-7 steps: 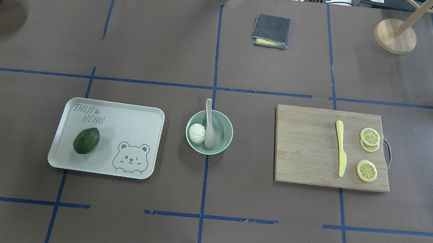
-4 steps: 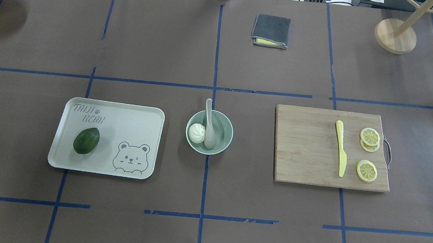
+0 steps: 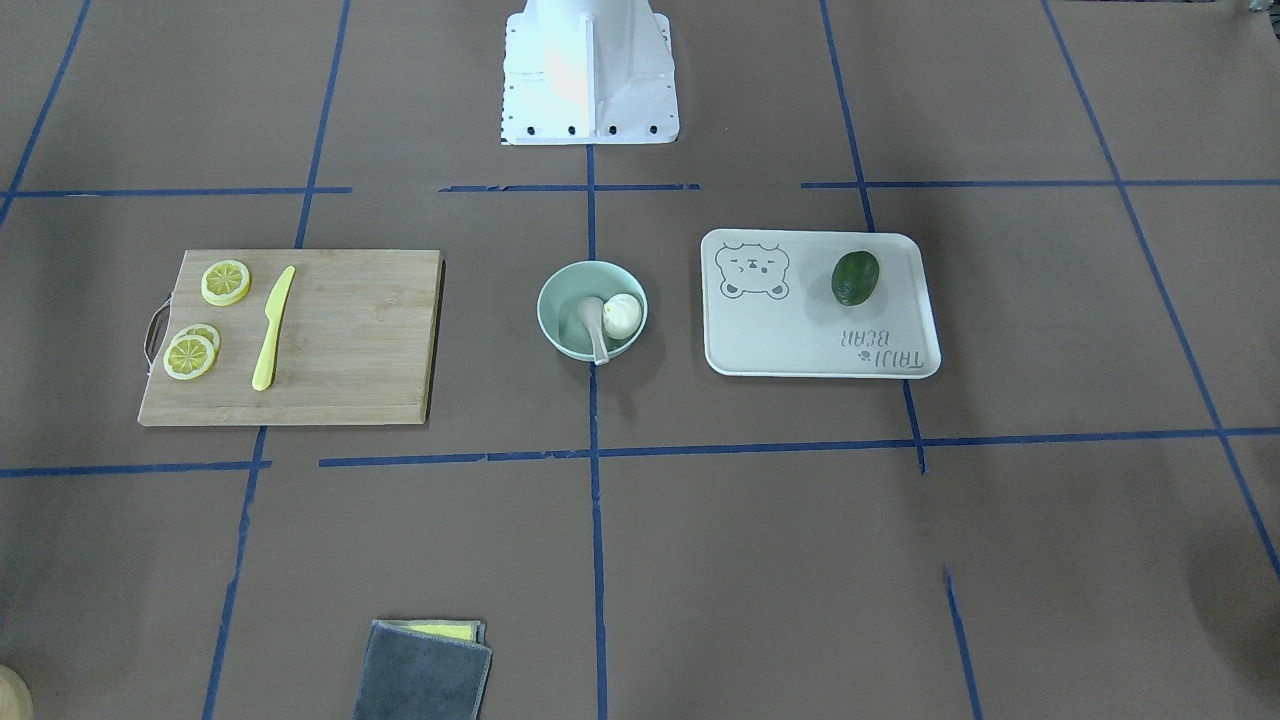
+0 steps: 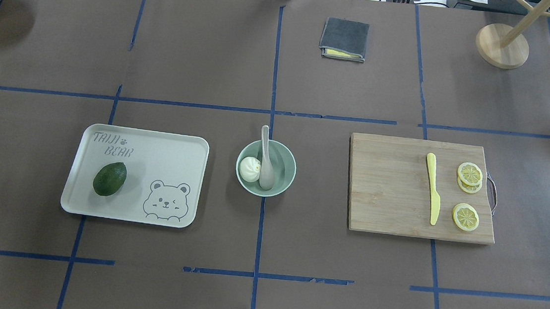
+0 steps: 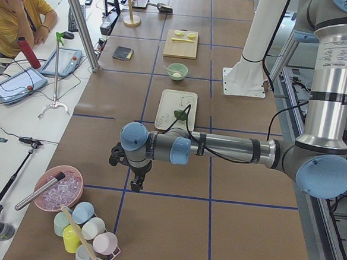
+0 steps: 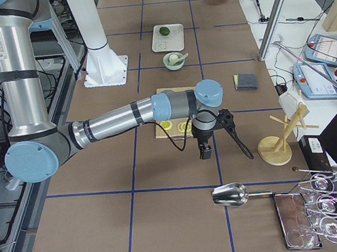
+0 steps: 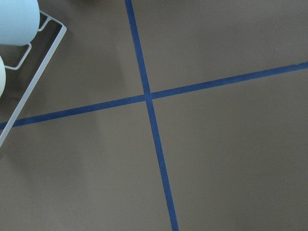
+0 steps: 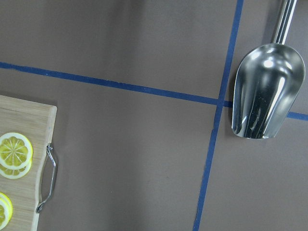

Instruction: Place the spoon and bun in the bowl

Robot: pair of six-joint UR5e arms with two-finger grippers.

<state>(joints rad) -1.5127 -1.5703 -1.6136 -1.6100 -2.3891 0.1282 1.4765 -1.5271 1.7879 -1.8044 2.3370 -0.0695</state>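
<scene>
The pale mint-green bowl [image 4: 287, 168] stands at the table's middle. The white bun [image 4: 249, 168] lies inside it on its left side. The off-white spoon [image 4: 266, 161] lies in it too, scoop down in the bowl, handle leaning over the far rim. All three also show in the front-facing view: bowl [image 3: 548, 310], bun [image 3: 621, 316], spoon [image 3: 592, 320]. My left gripper [image 5: 135, 184] hangs far off to the left, above bare table. My right gripper [image 6: 206, 153] hangs far off to the right, past the cutting board. I cannot tell whether either is open or shut.
A white bear-print tray [image 4: 166, 150] with an avocado [image 4: 109, 178] lies left of the bowl. A wooden cutting board [image 4: 387, 184] with a yellow knife [image 4: 432, 193] and lemon slices [image 4: 465, 217] lies right. A grey cloth [image 4: 344, 39], a wooden stand [image 4: 502, 45] and a metal scoop [image 8: 267, 91] sit farther off.
</scene>
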